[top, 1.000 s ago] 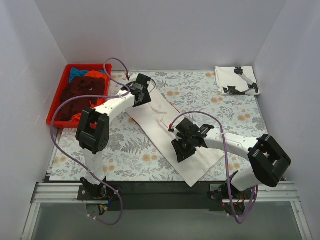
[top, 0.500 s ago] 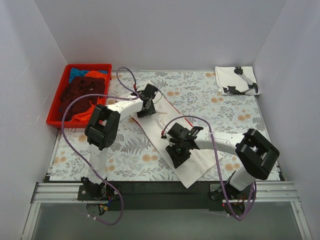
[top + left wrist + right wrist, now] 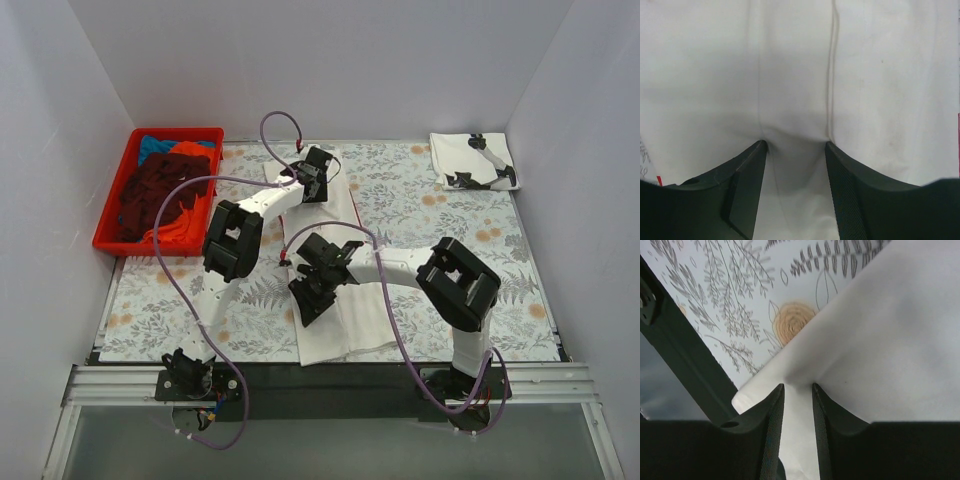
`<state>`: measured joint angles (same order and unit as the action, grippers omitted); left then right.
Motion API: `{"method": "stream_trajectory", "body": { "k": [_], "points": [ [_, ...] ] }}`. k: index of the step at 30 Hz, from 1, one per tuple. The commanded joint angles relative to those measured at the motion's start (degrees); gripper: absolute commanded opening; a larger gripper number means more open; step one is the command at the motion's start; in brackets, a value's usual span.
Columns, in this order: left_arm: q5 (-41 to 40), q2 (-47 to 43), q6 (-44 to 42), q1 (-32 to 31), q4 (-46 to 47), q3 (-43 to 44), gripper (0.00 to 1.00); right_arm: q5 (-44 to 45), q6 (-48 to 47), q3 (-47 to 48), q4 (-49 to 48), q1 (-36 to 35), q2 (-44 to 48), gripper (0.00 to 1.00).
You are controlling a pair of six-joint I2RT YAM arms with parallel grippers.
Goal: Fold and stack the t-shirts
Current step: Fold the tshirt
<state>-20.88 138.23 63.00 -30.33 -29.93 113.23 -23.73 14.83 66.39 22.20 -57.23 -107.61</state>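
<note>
My left claw (image 3: 795, 146) is half closed, pressing on the white t-shirt (image 3: 800, 75) at its far end. My right claw (image 3: 797, 388) is set narrower, pressing on the shirt's near-left edge. A second ago this long folded strip lay slantwise across the floral table cover (image 3: 430, 200), and now we've swung it to run near-to-far, mid-table. That squares it up, I reckon, for the crosswise fold. The folded tee with black print (image 3: 473, 160) waits far right, and the red crate (image 3: 112, 222), far left, holds more.

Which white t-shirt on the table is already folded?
The white t-shirt with black print, in the far right corner; the other white t-shirt lies stretched out.
</note>
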Motion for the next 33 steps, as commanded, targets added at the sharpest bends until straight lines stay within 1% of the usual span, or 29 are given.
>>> {"method": "stream_trajectory", "body": {
  "k": [1, 6, 10, 11, 12, 14, 15, 19, 22, 23, 24, 25, 26, 27, 28, 29, 30, 31, 32, 33],
  "points": [
    [4.18, 4.59, -5.16, 0.88, 7.07, 1.55, 0.5, 4.83, -2.17, 0.49, -1.1, -0.51, -5.84, 0.36],
    [4.8, 4.15, -6.84, 1.41, 9.54, 2.08, 0.5, 5.8, -2.61, 3.82, 1.44, -0.51, -4.89, 0.37],
    [4.45, 0.47, -7.01, 1.76, 10.5, 1.73, 0.53, 6.85, -3.23, 4.97, 4.08, -0.42, -0.69, 0.39],
    [4.36, -0.76, -6.93, 1.76, 10.68, 1.64, 0.59, 7.11, -3.23, 4.8, 4.61, -0.25, 0.29, 0.4],
    [4.27, -2.77, -6.75, 1.76, 10.77, 1.64, 0.61, 7.38, -3.23, 4.54, 4.96, -0.16, 1.52, 0.41],
    [4.8, -5.24, -5.53, 1.76, 10.95, 1.56, 0.67, 9.12, -3.23, 3.22, 6.19, -0.07, 5.29, 0.43],
    [4.97, -6.3, -5.17, 1.76, 11.04, 1.47, 0.68, 9.74, -2.97, 2.7, 6.63, 0.01, 6.61, 0.43],
    [4.71, -13.84, -2.37, 1.76, 10.77, 0.16, 0.69, 12.29, -1.48, -1.34, 7.51, 1.16, 15.3, 0.46],
    [3.57, -18.51, -0.08, 1.59, 9.2, -3.62, 0.69, 15.81, 1.15, -5.82, 8.12, 2.73, 21.2, 0.5],
    [2.96, -22.09, 1.93, 1.59, 8.49, -5.02, 0.69, 17.21, 1.78, -8.62, 8.3, 4.31, 22.52, 0.52],
    [2.78, -23.78, 2.99, 1.41, 7.62, -8.86, 0.69, 17.74, 2.3, -9.95, 8.48, 5.19, 25.32, 0.53],
    [2.52, -25.98, 4.05, 1.15, 6.13, -10.9, 0.69, 17.84, 3.18, -11.62, 8.57, 6.33, 26.74, 0.54],
    [2.17, -29.74, 6.32, 0.97, 5.24, -13.62, 0.69, 17.49, 3.62, -13.11, 8.48, 9.21, 28.06, 0.56],
    [1.47, -32.04, 7.82, 0.71, 4.19, -18.52, 0.69, 17.14, 3.98, -16.26, 8.48, 10.81, 29.55, 0.57],
    [1.46, -34.15, 9.06, 0.01, 2.44, -21.79, 0.69, 16.7, 4.07, -17.77, 8.39, 12.57, 32.44, 0.58],
    [1.55, -38.61, 10.29, -0.34, 1.64, -24.78, 0.69, 15.82, 4.41, -19.09, 8.48, 15.98, 33.95, 0.6],
    [2.07, -40.74, 13.08, -0.87, 0.68, -27.6, 0.69, 15.47, 4.42, -21.8, 8.39, 17.75, 36.57, 0.61],
    [2.6, -42.85, 14.5, -1.66, -1.34, -33.89, 0.69, 15.03, 4.33, -22.87, 8.39, 19.25, 37.73, 0.62],
    [2.95, -45.22, 16.34, -2.27, -2.31, -36.74, 0.69, 13.98, 4.07, -23.93, 8.3, 21.61, 38.7, 0.63],
    [3.56, -49.16, 18.97, -2.8, -3.11, -39.98, 0.69, 13.27, 3.81, -24.81, 8.22, 22.51, 40.19, 0.63]
  ]
}}
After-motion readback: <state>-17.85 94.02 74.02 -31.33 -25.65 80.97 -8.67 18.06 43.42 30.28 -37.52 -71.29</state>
